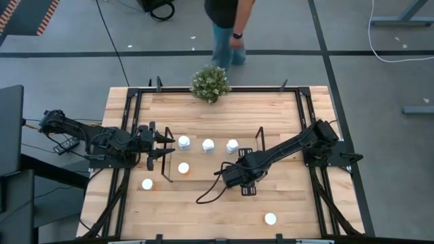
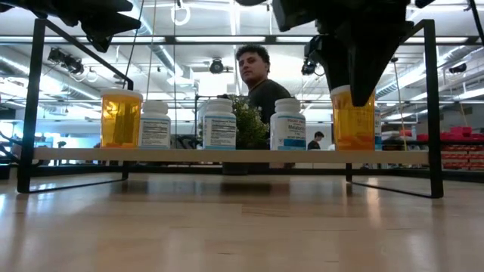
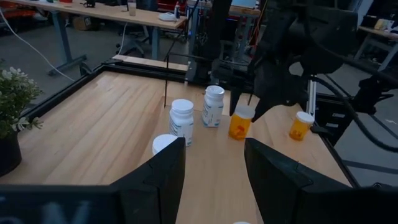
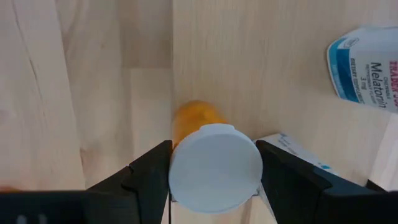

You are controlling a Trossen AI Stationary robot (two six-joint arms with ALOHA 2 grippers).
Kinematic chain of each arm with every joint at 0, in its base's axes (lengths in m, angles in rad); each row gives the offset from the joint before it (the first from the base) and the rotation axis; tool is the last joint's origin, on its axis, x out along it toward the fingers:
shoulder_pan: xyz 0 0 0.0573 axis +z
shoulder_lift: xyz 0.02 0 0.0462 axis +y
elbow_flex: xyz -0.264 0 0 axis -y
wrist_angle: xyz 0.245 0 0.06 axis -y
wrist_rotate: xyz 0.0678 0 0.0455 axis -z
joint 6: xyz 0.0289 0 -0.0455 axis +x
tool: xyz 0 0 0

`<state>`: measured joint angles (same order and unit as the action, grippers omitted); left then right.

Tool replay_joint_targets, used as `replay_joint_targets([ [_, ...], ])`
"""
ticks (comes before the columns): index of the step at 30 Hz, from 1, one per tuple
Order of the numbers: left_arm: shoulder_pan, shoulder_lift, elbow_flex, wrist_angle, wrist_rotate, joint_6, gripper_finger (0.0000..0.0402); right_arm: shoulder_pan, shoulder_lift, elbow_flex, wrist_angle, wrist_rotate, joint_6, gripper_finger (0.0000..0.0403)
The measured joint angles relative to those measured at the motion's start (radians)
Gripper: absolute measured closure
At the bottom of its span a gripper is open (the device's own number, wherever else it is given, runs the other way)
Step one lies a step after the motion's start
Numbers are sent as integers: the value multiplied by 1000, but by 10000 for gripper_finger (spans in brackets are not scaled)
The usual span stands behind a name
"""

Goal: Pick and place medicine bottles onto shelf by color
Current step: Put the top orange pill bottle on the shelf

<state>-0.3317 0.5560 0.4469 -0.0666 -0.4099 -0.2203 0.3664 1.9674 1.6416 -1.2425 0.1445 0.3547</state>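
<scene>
High view: right gripper (image 1: 245, 165) sits nearest the lens, over the right end of the shelf (image 1: 168, 180), body hiding whatever lies under it. 3 white caps in a row on the deck just left of it: (image 1: 184, 141), (image 1: 208, 144), (image 1: 232, 145). 1 more cap (image 1: 183, 168) at the deck's near side, 1 off the deck at front left (image 1: 147, 184), 1 well apart at front right (image 1: 270, 218). Left gripper (image 1: 160, 144) at the shelf's left end, prongs spread, holding nothing. Person (image 1: 228, 24) beyond the far table edge, plant (image 1: 210, 83) on that edge.

Low view: wood tabletop (image 2: 227, 234) closest. Up on the deck: orange bottle (image 2: 121, 118) far left, 3 whitish bottles (image 2: 155, 124), (image 2: 219, 123), (image 2: 288, 124) in the middle, second orange bottle (image 2: 353, 121) far right, upright, directly beneath the dark gripper mass. So orange at both ends, whitish between.

Left wrist view: own fingers (image 3: 161, 174) wide apart, empty. Ahead: 2 whitish bottles standing, 1 cap just at the fingertips, orange bottle (image 3: 240, 121) under the right arm, another orange one (image 3: 301, 125) farther off.

Right wrist view: fingers (image 4: 152, 171) flank the white cap (image 4: 214, 167) of the orange bottle on both sides, touching or nearly so; cannot tell whether pinched or already let go. Bottle's long axis vertical, in line with the gripper, cap straight below the wrist. Melatonin bottle (image 4: 367, 68) just beside.

Judgement: key relation is that vertical line-up, so any exit should go straight up. Remaining loose caps split between arms: front-left nearer the left arm, front-right nearer the right.
</scene>
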Motion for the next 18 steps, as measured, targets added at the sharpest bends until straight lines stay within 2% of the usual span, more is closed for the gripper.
replay_joint_targets([
  [18, 0, 0, 0, -2, 0, 4, 230, 0, -2, -24, 51, -8, 0, 159],
])
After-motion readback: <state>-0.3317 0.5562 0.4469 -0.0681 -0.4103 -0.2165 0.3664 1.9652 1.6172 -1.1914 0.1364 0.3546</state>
